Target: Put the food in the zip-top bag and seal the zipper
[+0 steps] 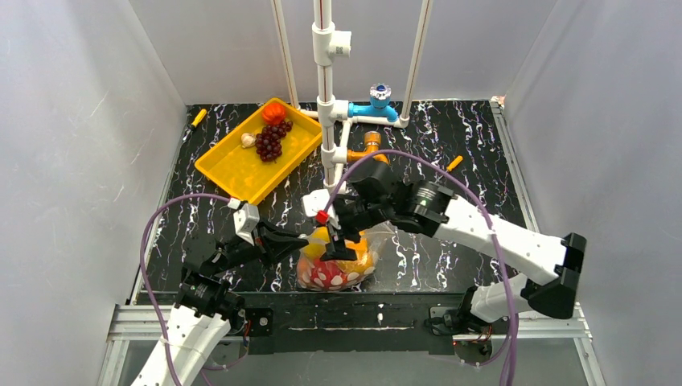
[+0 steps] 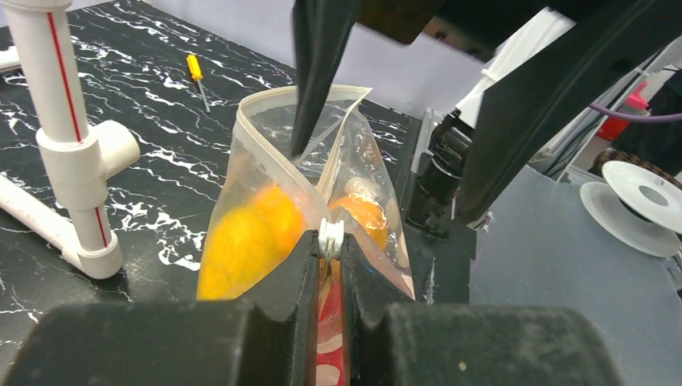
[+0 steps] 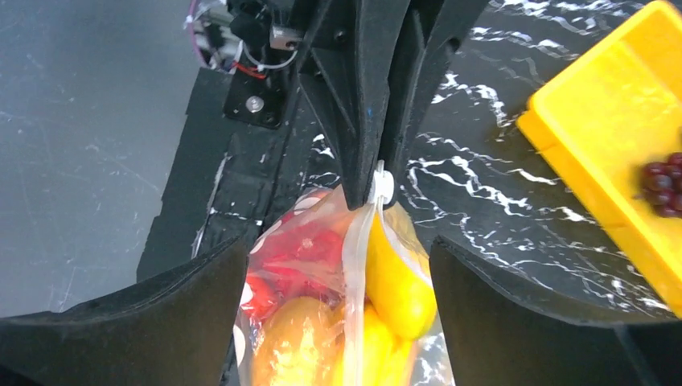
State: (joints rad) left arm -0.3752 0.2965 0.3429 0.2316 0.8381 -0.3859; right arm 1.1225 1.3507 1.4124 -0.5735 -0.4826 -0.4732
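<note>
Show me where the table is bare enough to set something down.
Bare tabletop lies far right, between the blue tap and the side wall, and just right of the zip-top bag. Crowded around the bag, where left gripper and right gripper meet.

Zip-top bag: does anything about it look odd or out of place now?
Yes. The zip-top bag stands with its mouth gaping; the zipper strip curls in a loop, unsealed. The left end effector pinches one end of it. Grapes lie in the yellow tray, outside the bag.
</note>
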